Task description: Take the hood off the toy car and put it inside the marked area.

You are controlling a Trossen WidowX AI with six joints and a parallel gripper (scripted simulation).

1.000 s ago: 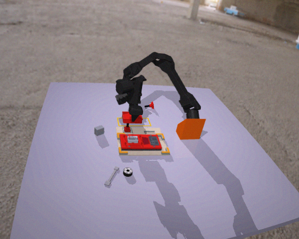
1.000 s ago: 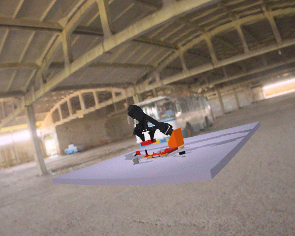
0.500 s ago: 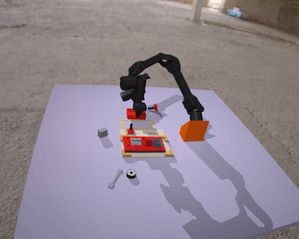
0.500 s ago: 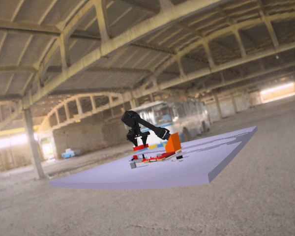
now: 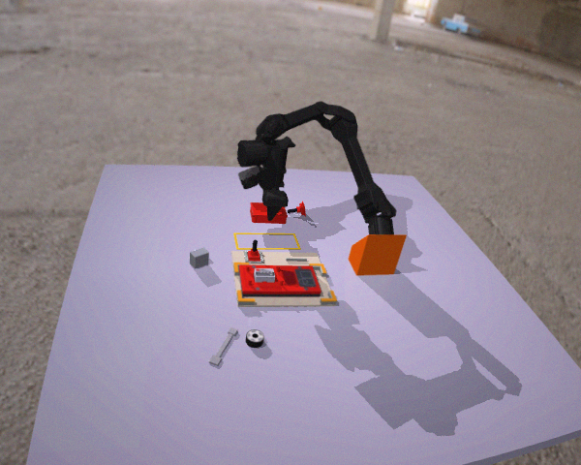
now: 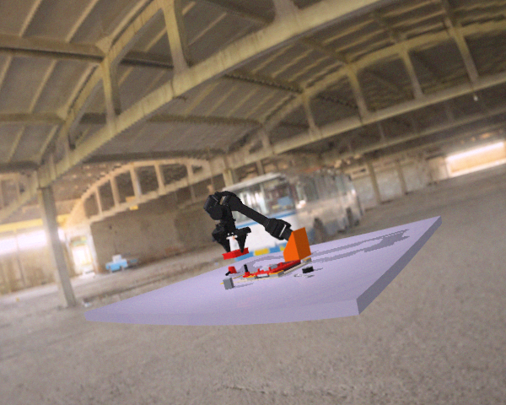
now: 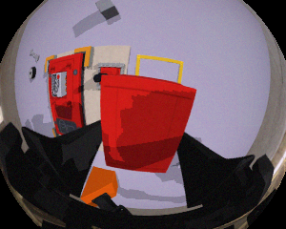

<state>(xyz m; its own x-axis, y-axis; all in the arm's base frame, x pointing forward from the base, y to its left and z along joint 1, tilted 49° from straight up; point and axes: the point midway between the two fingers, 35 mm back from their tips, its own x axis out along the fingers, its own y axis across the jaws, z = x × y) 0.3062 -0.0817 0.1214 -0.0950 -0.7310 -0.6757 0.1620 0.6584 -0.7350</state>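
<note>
My gripper is shut on the red hood, one finger on each side, and holds it in the air. The marked area, a yellow outline, lies on the table. In the top view the hood appears just beyond the outline; in the wrist view it covers the outline's near part. The red toy car lies on a beige board with its silver engine block uncovered.
A red piece with an upright black stick stands on the board beside the outline. Another red piece lies right of the hood in the top view. A grey block, a wrench and a wheel lie farther out.
</note>
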